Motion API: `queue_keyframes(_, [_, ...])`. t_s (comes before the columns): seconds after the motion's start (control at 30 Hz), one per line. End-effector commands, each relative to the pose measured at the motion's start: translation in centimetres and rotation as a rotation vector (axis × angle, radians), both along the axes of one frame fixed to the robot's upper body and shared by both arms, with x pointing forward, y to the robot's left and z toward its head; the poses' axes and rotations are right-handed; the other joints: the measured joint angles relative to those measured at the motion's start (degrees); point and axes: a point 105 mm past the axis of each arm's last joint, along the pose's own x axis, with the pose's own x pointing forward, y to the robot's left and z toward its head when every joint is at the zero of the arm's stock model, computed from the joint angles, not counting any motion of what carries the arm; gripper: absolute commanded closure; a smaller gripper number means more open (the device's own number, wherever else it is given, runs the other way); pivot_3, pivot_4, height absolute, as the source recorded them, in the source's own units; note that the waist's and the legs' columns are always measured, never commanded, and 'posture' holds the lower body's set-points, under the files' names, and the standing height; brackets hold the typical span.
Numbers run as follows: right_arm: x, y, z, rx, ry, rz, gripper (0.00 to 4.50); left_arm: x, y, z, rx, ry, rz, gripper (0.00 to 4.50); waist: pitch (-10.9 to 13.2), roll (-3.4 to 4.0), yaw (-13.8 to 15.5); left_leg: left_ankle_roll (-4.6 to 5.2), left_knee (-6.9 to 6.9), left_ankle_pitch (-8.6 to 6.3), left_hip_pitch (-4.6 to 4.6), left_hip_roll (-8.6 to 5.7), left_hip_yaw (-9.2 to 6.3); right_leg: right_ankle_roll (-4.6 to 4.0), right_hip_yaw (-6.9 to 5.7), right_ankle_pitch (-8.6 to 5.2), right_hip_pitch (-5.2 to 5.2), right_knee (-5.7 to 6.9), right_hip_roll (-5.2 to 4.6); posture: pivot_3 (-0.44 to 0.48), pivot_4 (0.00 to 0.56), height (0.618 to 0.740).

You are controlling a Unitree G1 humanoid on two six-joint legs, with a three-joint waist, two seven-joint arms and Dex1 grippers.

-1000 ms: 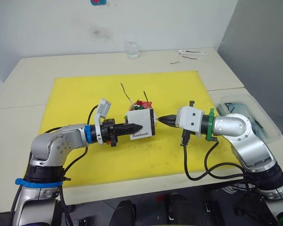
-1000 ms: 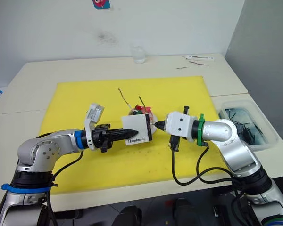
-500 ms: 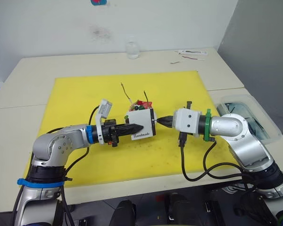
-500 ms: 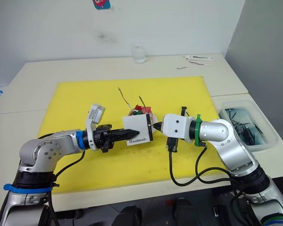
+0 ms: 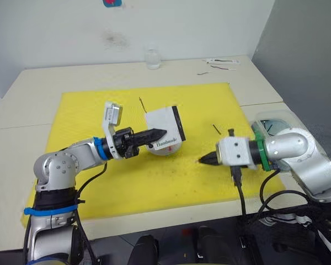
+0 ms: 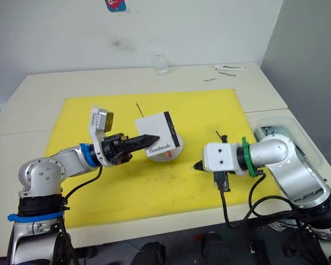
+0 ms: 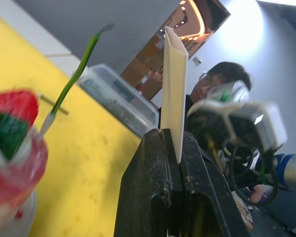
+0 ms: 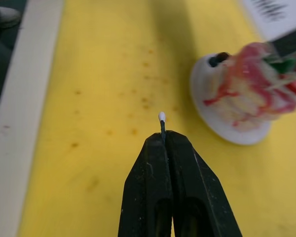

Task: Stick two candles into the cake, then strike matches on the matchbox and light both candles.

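My left gripper (image 5: 161,132) is shut on the white matchbox (image 5: 164,128), holding it up tilted in front of the cake (image 8: 256,91). The cake's white plate (image 5: 169,150) shows below the box. A thin greenish candle (image 7: 79,74) stands stuck in the cake, and its tip (image 5: 141,103) rises behind the box. My right gripper (image 5: 202,161) hovers low over the yellow mat (image 5: 127,182), to the right of the cake and apart from the box. It is shut on a dark match (image 8: 162,121) with a white head. Another match (image 5: 215,129) lies on the mat.
A clear plastic bin (image 5: 273,124) stands at the right table edge beside my right arm. A small glass jar (image 5: 150,58) and some thin items (image 5: 220,62) sit at the back of the table. A person (image 7: 222,84) is beyond the table.
My right gripper has drawn back from the matchbox's edge, right and toward the table front, with the match. My left gripper has raised and tilted the matchbox.
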Motion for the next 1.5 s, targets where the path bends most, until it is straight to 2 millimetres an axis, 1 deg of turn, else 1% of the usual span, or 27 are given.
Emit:
queue_keyframes(0.03, [1.1,0.7,2.8,0.100,-0.128,-0.037,4.48,-0.5,-0.5,-0.5,0.111,-0.054,-0.017,4.50,0.0,0.00,0.1,0.00,0.00,0.00,0.00,0.00,0.00,-0.02,0.01,0.01,0.00,0.01,0.01,0.000,0.150,0.740])
queue_keyframes(0.1, [1.4,1.0,3.2,0.104,-0.163,-0.040,4.48,-0.5,-0.6,-0.7,0.131,-0.053,-0.024,4.50,0.0,0.00,0.3,-0.01,0.00,0.01,-0.01,-0.01,0.01,-0.02,0.03,0.02,-0.01,0.01,0.00,0.000,0.150,0.740])
queue_keyframes(0.27, [1.6,1.9,3.3,0.103,-0.190,-0.041,4.48,-0.5,-0.7,-0.2,0.132,-0.062,-0.047,4.50,0.0,0.00,0.4,-0.01,0.00,0.01,-0.07,-0.02,0.02,-0.01,0.02,0.02,-0.02,-0.08,-0.02,0.000,0.150,0.740])
queue_keyframes(0.47, [2.1,2.2,3.1,0.103,-0.214,-0.070,4.48,-0.7,-0.9,-0.2,0.123,-0.058,-0.060,4.50,0.0,0.00,0.4,-0.01,-0.01,0.01,-0.08,-0.02,0.03,-0.02,0.03,0.02,-0.03,-0.08,-0.02,0.000,0.150,0.740])
queue_keyframes(0.7, [2.1,2.5,3.3,0.109,-0.219,-0.058,4.48,-0.7,-1.0,-0.2,0.119,-0.058,-0.060,4.50,0.0,0.00,0.3,-0.01,0.00,0.01,-0.06,-0.01,0.02,-0.02,0.03,0.02,-0.03,-0.05,-0.02,0.000,0.150,0.740])
queue_keyframes(0.77, [2.2,2.5,3.0,0.084,-0.225,-0.054,4.48,-0.7,-1.0,0.0,0.101,-0.058,-0.061,4.50,0.0,0.00,0.3,-0.01,0.00,0.01,-0.06,-0.01,0.02,-0.02,0.03,0.02,-0.03,-0.05,-0.02,0.000,0.150,0.740])
queue_keyframes(0.83, [2.3,2.3,2.0,0.002,-0.230,-0.047,4.48,-0.8,-1.0,0.7,0.061,-0.058,-0.072,4.50,0.0,0.00,0.3,-0.01,0.00,0.01,-0.07,-0.01,0.03,-0.02,0.03,0.02,-0.03,-0.06,-0.02,0.000,0.150,0.740])
queue_keyframes(0.87, [2.4,2.1,1.0,-0.063,-0.224,-0.037,4.48,-0.9,-1.1,1.3,0.043,-0.069,-0.084,4.50,0.0,0.00,0.3,-0.01,0.00,0.01,-0.07,-0.01,0.03,-0.02,0.02,0.02,-0.03,-0.07,-0.02,0.000,0.150,0.740])
queue_keyframes(0.9, [2.2,1.9,-0.3,-0.143,-0.207,-0.014,4.48,-0.7,-1.2,2.7,-0.011,-0.086,-0.094,4.50,0.0,0.00,0.4,-0.01,0.00,0.01,-0.07,-0.02,0.03,-0.01,0.03,0.02,-0.03,-0.08,-0.02,0.000,0.150,0.740])
queue_keyframes(0.97, [0.8,1.6,-2.7,-0.265,-0.120,0.072,4.48,0.2,-0.9,7.2,-0.167,-0.133,-0.102,4.50,0.1,-0.17,0.8,-0.01,0.02,0.01,-0.10,-0.02,-0.03,-0.01,-0.06,0.02,-0.01,-0.08,-0.02,0.000,0.150,0.740])
queue_keyframes(1.0, [-0.3,1.2,-3.3,-0.308,-0.065,0.120,4.48,1.0,-0.4,9.7,-0.222,-0.174,-0.083,4.50,0.2,-0.33,0.9,-0.01,0.08,0.01,-0.14,-0.02,-0.12,-0.01,-0.14,0.02,-0.01,-0.06,-0.02,0.000,0.150,0.740])
queue_keyframes(1.03, [-0.9,0.7,-3.1,-0.313,-0.035,0.138,4.48,1.5,0.2,11.5,-0.248,-0.202,-0.063,4.50,0.2,-0.39,1.0,-0.01,0.11,0.01,-0.20,-0.02,-0.23,0.00,-0.20,0.03,-0.01,-0.05,-0.01,0.000,0.150,0.740])
queue_keyframes(1.07, [-1.2,-0.1,-2.5,-0.315,-0.013,0.139,4.48,1.8,1.0,12.6,-0.255,-0.217,-0.041,4.50,0.2,-0.39,0.7,-0.02,0.14,0.01,-0.22,-0.03,-0.28,0.01,-0.24,0.04,0.01,-0.05,-0.01,0.000,0.150,0.740])
queue_keyframes(1.1, [-1.3,-0.7,-1.8,-0.306,-0.005,0.133,4.48,1.9,1.5,13.0,-0.253,-0.220,-0.024,4.50,0.2,-0.34,0.4,-0.01,0.12,0.01,-0.20,-0.05,-0.22,0.03,-0.17,0.05,0.02,-0.08,-0.01,0.000,0.150,0.740])
queue_keyframes(1.13, [-1.1,-1.1,-0.7,-0.278,-0.012,0.104,4.48,1.9,2.0,12.2,-0.225,-0.199,-0.011,4.50,0.1,-0.18,0.0,-0.02,0.07,0.01,-0.13,-0.13,-0.12,0.04,-0.04,0.04,0.03,-0.09,-0.07,0.000,0.150,0.740])
queue_keyframes(1.17, [-1.0,-1.4,0.3,-0.252,-0.015,0.079,4.48,1.7,2.2,10.9,-0.186,-0.176,-0.003,4.50,0.0,0.08,-0.6,-0.02,0.05,0.01,-0.05,-0.16,0.06,0.05,0.11,0.04,0.03,-0.10,-0.12,0.000,0.150,0.740])
queue_keyframes(1.23, [-0.6,-1.3,1.9,-0.181,-0.035,0.038,4.48,1.2,2.0,8.5,-0.126,-0.132,-0.006,4.50,-0.1,0.21,-1.3,-0.03,0.00,0.02,0.20,-0.24,0.20,0.05,0.38,0.03,0.07,-0.09,-0.20,0.000,0.150,0.740])
queue_keyframes(1.3, [0.2,-0.9,3.1,-0.111,-0.076,-0.004,4.48,0.8,1.5,6.5,-0.083,-0.103,-0.011,4.50,0.0,0.03,-1.3,-0.04,-0.07,0.02,0.26,-0.15,0.18,0.04,0.35,0.02,0.04,-0.05,-0.10,0.000,0.150,0.740])
queue_keyframes(1.33, [0.6,-0.7,3.6,-0.078,-0.101,-0.026,4.48,0.7,1.2,5.7,-0.062,-0.090,-0.009,4.50,0.1,-0.13,-1.0,-0.04,-0.07,0.02,0.06,-0.02,0.05,0.03,0.24,0.03,-0.09,-0.06,0.03,0.000,0.150,0.740])
queue_keyframes(1.4, [1.3,-0.4,4.5,-0.030,-0.153,-0.053,4.48,0.1,0.1,3.5,0.036,-0.083,-0.031,4.50,0.1,-0.22,-0.6,-0.24,-0.05,0.13,-0.14,0.02,-0.23,0.00,0.05,0.04,-0.18,-0.04,0.12,0.000,0.150,0.740])
queue_keyframes(1.43, [1.4,-0.3,4.7,-0.016,-0.165,-0.061,4.48,-0.2,-0.2,3.0,0.062,-0.084,-0.045,4.50,0.1,-0.21,-0.2,-0.27,-0.05,0.15,-0.14,0.02,-0.26,-0.05,0.04,0.07,-0.16,-0.05,0.13,0.000,0.150,0.740])
queue_keyframes(1.5, [1.5,-0.2,5.0,-0.008,-0.184,-0.062,4.48,-0.5,-0.5,2.6,0.082,-0.083,-0.058,4.50,0.1,-0.21,0.5,-0.30,-0.03,0.16,-0.13,-0.03,-0.25,-0.05,0.06,0.08,-0.12,-0.04,0.10,0.000,0.150,0.740])
